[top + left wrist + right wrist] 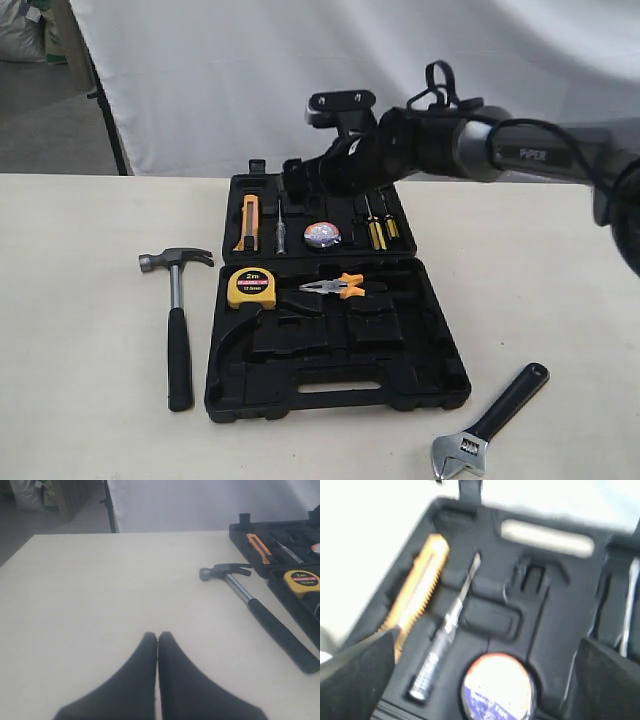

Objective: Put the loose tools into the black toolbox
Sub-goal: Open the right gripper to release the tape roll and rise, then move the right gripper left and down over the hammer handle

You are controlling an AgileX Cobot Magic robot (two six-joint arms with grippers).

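Observation:
The black toolbox [440,385] lies open mid-table. A claw hammer [178,330] with a black handle lies on the table left of it, also in the left wrist view [260,615]. The adjustable wrench [490,422] lies at the front right. A small roll of tape [322,235] sits in a round recess of the lid. My right gripper [318,190] hovers just above the lid; in its blurred wrist view it [487,642] is open, with the roll [497,687] between its fingers [360,680] and untouched. My left gripper [157,636] is shut and empty over bare table, left of the hammer.
In the toolbox base sit a yellow tape measure [251,287] and orange-handled pliers [337,288]. The lid holds an orange knife [249,222], a tester pen [281,236] and yellow screwdrivers [378,228]. A white sheet hangs behind the table.

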